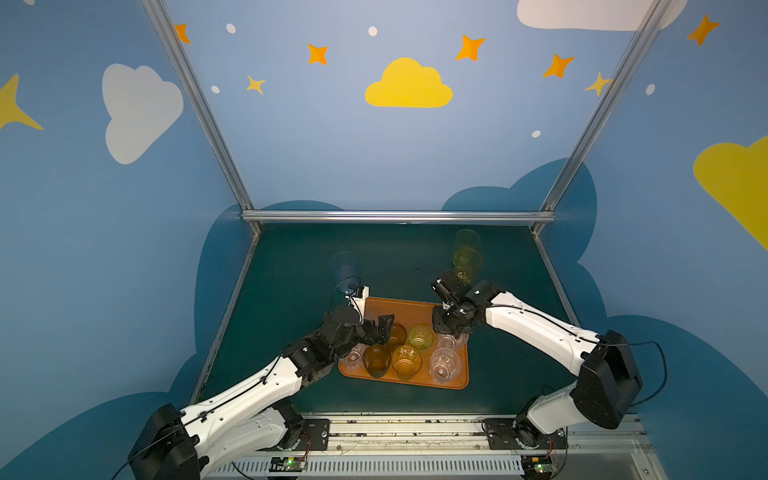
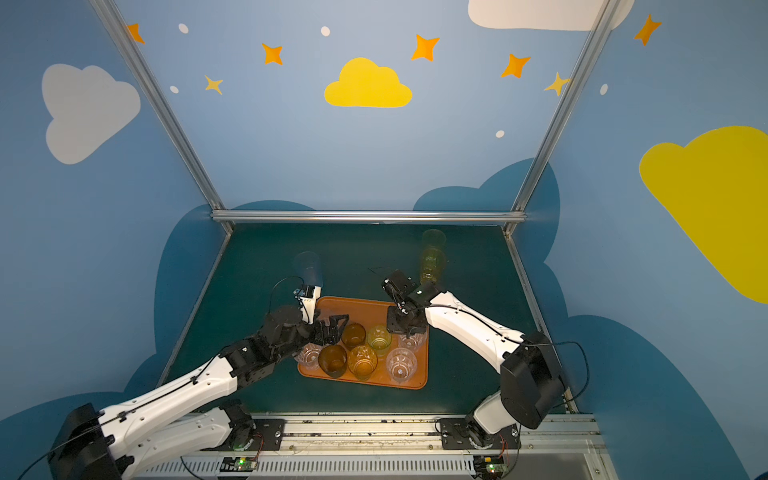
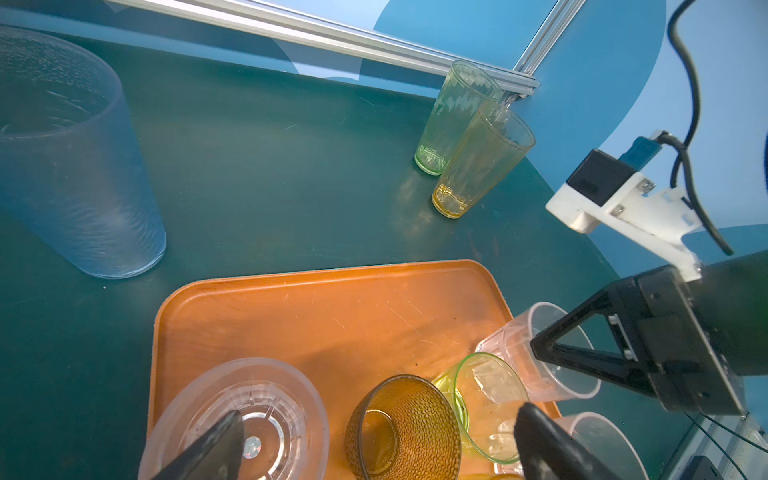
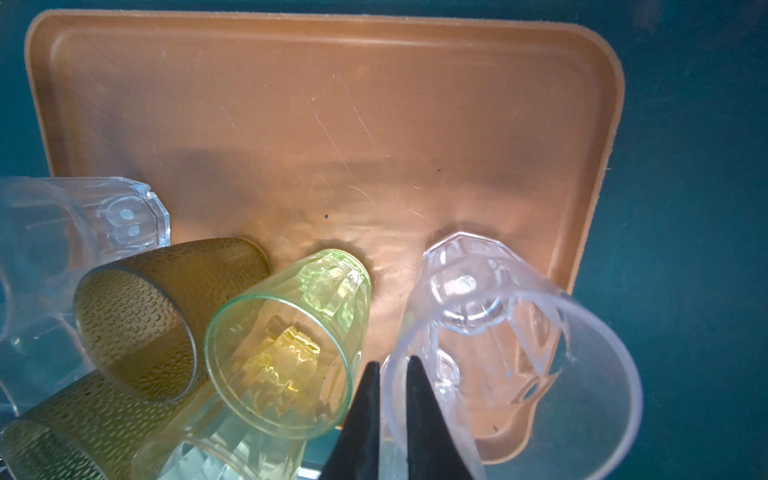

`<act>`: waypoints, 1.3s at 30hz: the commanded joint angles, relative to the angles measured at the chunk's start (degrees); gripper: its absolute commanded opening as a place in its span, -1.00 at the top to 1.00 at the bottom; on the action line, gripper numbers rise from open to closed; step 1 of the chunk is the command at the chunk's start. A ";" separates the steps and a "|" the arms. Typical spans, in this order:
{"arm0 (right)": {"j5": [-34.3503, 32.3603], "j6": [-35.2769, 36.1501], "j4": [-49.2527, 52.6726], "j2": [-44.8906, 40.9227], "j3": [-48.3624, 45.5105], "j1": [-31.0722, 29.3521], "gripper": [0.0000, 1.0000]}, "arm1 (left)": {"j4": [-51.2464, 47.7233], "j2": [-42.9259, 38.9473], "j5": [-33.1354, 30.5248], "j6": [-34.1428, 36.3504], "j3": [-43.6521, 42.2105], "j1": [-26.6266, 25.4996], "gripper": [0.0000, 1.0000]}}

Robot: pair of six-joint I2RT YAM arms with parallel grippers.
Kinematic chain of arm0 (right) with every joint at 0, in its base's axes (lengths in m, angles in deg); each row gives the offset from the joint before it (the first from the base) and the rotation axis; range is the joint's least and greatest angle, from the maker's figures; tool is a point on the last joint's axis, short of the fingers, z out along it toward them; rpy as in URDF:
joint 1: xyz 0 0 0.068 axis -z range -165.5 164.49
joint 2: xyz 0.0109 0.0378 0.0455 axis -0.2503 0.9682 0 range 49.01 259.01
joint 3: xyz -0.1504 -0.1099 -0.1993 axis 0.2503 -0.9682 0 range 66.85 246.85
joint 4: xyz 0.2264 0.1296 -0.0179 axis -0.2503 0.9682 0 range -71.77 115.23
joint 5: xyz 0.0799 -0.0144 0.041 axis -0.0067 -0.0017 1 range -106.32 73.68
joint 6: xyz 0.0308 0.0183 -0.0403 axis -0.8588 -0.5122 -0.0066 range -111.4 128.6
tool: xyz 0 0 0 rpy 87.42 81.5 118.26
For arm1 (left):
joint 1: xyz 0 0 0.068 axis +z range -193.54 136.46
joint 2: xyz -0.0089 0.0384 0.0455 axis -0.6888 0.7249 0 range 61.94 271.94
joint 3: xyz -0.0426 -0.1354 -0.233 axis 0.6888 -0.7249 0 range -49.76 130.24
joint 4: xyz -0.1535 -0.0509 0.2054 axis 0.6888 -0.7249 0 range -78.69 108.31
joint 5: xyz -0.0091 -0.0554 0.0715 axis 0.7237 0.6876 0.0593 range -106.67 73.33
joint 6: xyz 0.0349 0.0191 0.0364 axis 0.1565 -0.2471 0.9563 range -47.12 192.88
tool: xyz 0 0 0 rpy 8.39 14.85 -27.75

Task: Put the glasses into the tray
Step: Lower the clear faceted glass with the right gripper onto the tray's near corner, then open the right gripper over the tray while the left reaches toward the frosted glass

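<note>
The orange tray point(image 1: 399, 309) point(image 4: 291, 104) lies mid-table and holds several glasses: clear faceted, dark brown, amber and green point(image 4: 291, 340). My right gripper point(image 4: 392, 374) point(image 1: 451, 332) points down at the tray's right side. Its fingers stand barely parted astride the rim of a clear glass point(image 4: 498, 332) that rests on the tray. My left gripper point(image 3: 378, 444) point(image 1: 380, 328) hangs wide open over the tray's left side, above a dark brown glass point(image 3: 403, 428), holding nothing. On the mat beyond the tray stand a frosted bluish glass point(image 1: 343, 266) point(image 3: 70, 166) and two tall glasses, one green and one yellow.
An aluminium frame rail point(image 1: 399, 216) and blue walls close the back and sides of the green mat point(image 1: 291, 257). The arm bases sit on a metal rail point(image 1: 415, 432) at the front. The far half of the tray is bare.
</note>
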 commanded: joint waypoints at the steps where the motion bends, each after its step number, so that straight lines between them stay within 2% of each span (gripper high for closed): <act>1: -0.02 -0.31 0.84 -1.04 0.11 -0.39 0.62 | -0.60 -0.70 -0.79 -0.39 -0.28 0.17 -1.00; 4: -0.27 -0.62 0.86 -1.73 0.02 -0.34 0.58 | -0.73 -0.67 -0.83 -0.36 -0.23 0.16 -1.00; 6: -0.76 -0.63 0.94 -2.48 0.16 -0.40 0.48 | -1.34 -0.92 -1.04 -0.33 -0.10 0.13 -1.00; 7: -1.18 -0.65 1.12 -2.92 0.39 -0.39 0.37 | -1.80 -1.23 -1.34 -0.37 -0.01 0.20 -1.00; 9: -2.38 -0.84 1.74 -3.86 1.02 -0.40 -0.06 | -2.63 -1.98 -2.73 -0.73 -0.01 0.13 -1.00; 10: -3.22 -1.10 2.20 -4.31 1.31 -0.37 -0.22 | -3.15 -2.48 -4.16 -1.07 0.07 0.08 -1.00; 13: -5.19 -1.66 2.97 -6.44 1.49 -0.40 -0.46 | -4.06 -4.89 -6.50 -0.76 0.43 0.17 -1.00; 15: -6.38 -1.73 2.61 -8.24 1.15 -0.40 -0.54 | -2.81 -6.23 -6.90 -0.74 -0.05 0.18 -1.00; 23: -9.84 -0.89 -1.29 -15.18 -2.47 -0.31 -0.72 | -3.21 -3.82 -8.54 -1.58 2.61 0.17 -1.00; 29: -9.02 0.08 -9.94 -19.60 -6.15 -0.05 -0.74 | -4.74 1.02 -10.15 -2.47 8.61 0.30 -1.00; 39: -7.70 5.62 -17.89 -26.37 -10.00 1.09 -0.74 | -7.43 9.09 -17.61 0.85 20.75 0.46 -1.00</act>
